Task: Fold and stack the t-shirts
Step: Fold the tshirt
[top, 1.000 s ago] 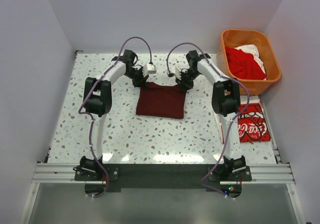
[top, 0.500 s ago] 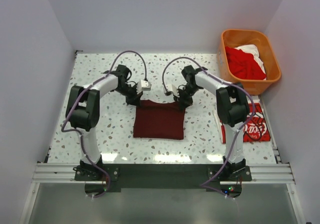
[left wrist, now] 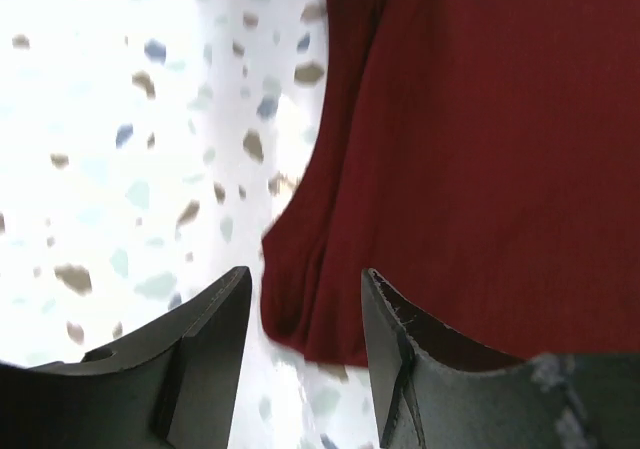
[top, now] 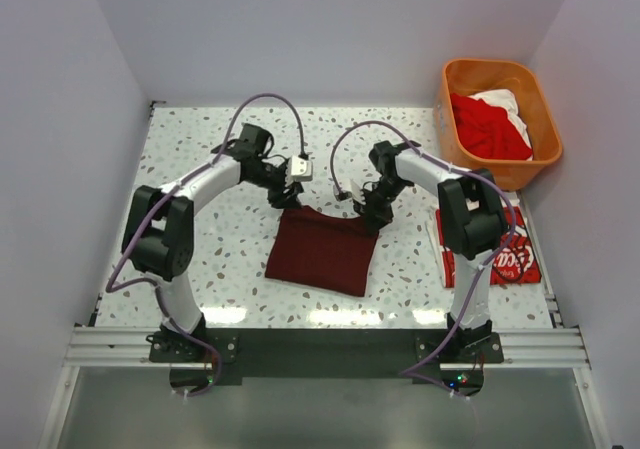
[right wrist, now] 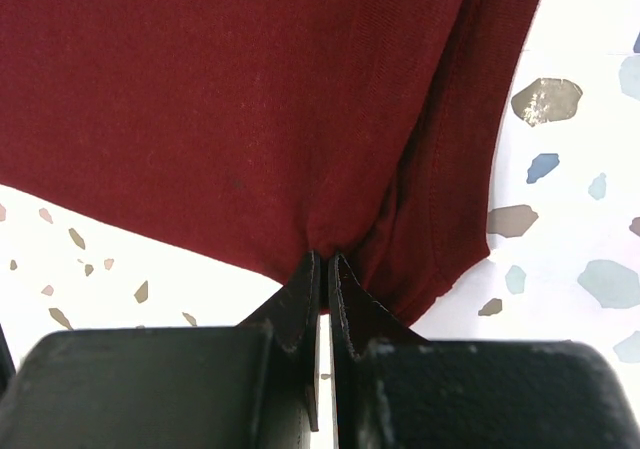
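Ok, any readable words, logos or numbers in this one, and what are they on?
"Coca-Cola": white script on the folded red shirt, partly covered by the right arm, so only some letters show.
No text visible on the maroon shirt or the orange basket.

Bare speckled table runs down the left of the top view, from the left wall to the maroon t-shirt at centre, crossed only by the left arm. Another bare strip lies between the shirt's lower hem and the aluminium rail. The right side is tight: the orange basket fills the upper right corner, the folded Coca-Cola t-shirt lies below it, and the right arm crosses that shirt's left edge. Purple cables arch over the upper middle, above the left gripper and right gripper, which have bare table between them.
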